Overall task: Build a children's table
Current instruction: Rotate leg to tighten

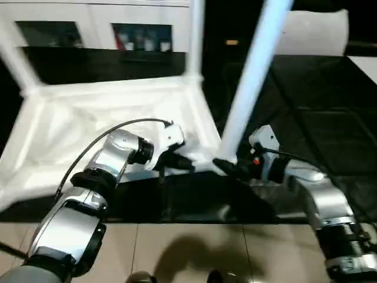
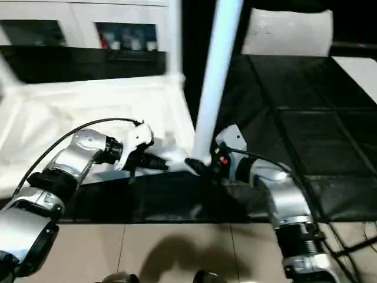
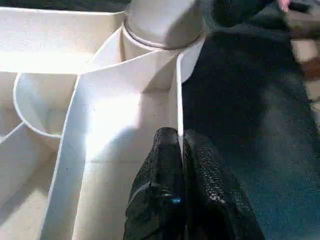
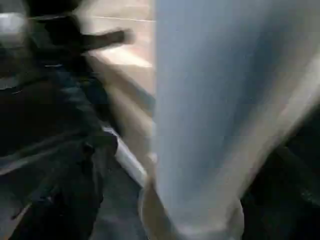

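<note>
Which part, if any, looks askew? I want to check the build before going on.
The long white tapered leg at the near corner socket leans to one side, while the leg behind stands straight. The left gripper pinches the white plastic table's rim beside that socket.

Indoor room, home-like or showroom setting; white cabinet [image 1: 94,29] with glass doors holding small items stands at the back; pale tiled floor [image 1: 177,247]; dark cover on the work table.

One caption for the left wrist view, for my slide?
Left gripper pinching the upturned table's rim beside a seated leg.
</note>
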`<state>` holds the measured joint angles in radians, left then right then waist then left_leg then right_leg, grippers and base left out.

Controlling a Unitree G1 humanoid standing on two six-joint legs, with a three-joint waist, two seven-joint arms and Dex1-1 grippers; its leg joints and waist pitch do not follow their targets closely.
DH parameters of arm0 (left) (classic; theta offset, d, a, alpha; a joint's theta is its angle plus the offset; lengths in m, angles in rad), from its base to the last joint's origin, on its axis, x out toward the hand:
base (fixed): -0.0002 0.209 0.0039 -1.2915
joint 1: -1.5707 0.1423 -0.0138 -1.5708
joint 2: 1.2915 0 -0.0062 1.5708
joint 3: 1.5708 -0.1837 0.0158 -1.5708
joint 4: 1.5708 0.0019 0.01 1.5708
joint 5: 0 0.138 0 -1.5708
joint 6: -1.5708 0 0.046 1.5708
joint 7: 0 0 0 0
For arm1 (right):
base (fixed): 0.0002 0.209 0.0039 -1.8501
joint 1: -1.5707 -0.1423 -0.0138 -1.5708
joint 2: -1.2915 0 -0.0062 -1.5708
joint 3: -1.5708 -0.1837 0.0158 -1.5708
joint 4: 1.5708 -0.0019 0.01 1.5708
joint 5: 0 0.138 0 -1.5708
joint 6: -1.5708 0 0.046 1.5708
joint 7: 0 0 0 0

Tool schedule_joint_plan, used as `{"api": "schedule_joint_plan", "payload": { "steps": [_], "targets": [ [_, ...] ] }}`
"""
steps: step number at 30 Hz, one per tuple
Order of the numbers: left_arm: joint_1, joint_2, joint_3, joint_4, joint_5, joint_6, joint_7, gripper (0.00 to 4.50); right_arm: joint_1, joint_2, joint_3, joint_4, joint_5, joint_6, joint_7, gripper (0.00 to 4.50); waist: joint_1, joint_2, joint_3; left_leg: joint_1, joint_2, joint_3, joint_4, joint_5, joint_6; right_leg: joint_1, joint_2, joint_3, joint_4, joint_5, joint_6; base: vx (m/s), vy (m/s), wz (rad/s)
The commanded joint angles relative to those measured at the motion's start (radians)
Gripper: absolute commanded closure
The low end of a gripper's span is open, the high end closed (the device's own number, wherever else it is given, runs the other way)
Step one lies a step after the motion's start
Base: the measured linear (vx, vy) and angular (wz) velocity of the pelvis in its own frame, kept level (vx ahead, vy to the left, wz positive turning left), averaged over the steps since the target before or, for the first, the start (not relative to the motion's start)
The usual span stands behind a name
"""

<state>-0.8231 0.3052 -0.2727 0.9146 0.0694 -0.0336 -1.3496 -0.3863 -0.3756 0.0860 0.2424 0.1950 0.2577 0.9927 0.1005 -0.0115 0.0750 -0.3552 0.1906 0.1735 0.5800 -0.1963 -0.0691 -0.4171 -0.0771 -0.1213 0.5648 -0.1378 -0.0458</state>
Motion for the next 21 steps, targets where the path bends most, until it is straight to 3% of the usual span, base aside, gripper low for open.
{"api": "schedule_joint_plan", "payload": {
  "steps": [1, 4, 5, 12, 21],
  "targets": [
    [-0.005, 0.001, -0.031, -0.038, -0.003, -0.04, -0.08, 4.5, 0.001, -0.029, 0.003, -0.017, 0.026, -0.01, 0.073, 0.38, 0.002, 0.002, -0.075, 0.007, 0.054, -0.006, -0.059, -0.097, 0.119, 0.073, -0.087, 0.065, -0.044, -0.19, -0.216, 0.0, 0.0, 0.0],
    [-0.002, 0.022, -0.051, -0.047, -0.005, -0.06, -0.153, 4.5, -0.011, -0.061, 0.017, -0.008, 0.049, -0.016, 0.162, 0.38, 0.012, 0.0, -0.074, 0.006, 0.051, -0.005, -0.058, -0.133, 0.101, 0.074, -0.088, 0.065, -0.051, -0.253, -0.197, 0.0, 0.0, 0.0],
    [-0.001, 0.035, -0.059, -0.055, -0.006, -0.076, -0.205, 4.5, -0.02, -0.083, 0.031, 0.002, 0.066, -0.013, 0.237, 0.64, 0.014, -0.001, -0.074, 0.006, 0.05, -0.005, -0.058, -0.138, 0.098, 0.074, -0.089, 0.065, -0.053, -0.271, -0.19, 0.0, 0.0, 0.0],
    [-0.001, 0.052, -0.076, -0.06, -0.006, -0.097, -0.259, 4.5, -0.035, -0.118, 0.071, 0.011, 0.092, 0.02, 0.349, 1.08, 0.022, -0.004, -0.073, 0.007, 0.048, -0.008, -0.058, -0.151, 0.076, 0.071, -0.087, 0.061, -0.063, -0.387, -0.142, 0.0, 0.0, 0.0],
    [0.004, 0.063, -0.101, -0.069, -0.017, -0.105, -0.265, 4.5, -0.047, -0.128, 0.101, 0.028, 0.088, 0.012, 0.412, 1.92, 0.034, -0.003, -0.076, 0.006, 0.049, -0.007, -0.056, -0.122, 0.077, 0.068, -0.085, 0.063, -0.051, -0.313, -0.162, 0.0, 0.0, 0.0]
  ]
}}
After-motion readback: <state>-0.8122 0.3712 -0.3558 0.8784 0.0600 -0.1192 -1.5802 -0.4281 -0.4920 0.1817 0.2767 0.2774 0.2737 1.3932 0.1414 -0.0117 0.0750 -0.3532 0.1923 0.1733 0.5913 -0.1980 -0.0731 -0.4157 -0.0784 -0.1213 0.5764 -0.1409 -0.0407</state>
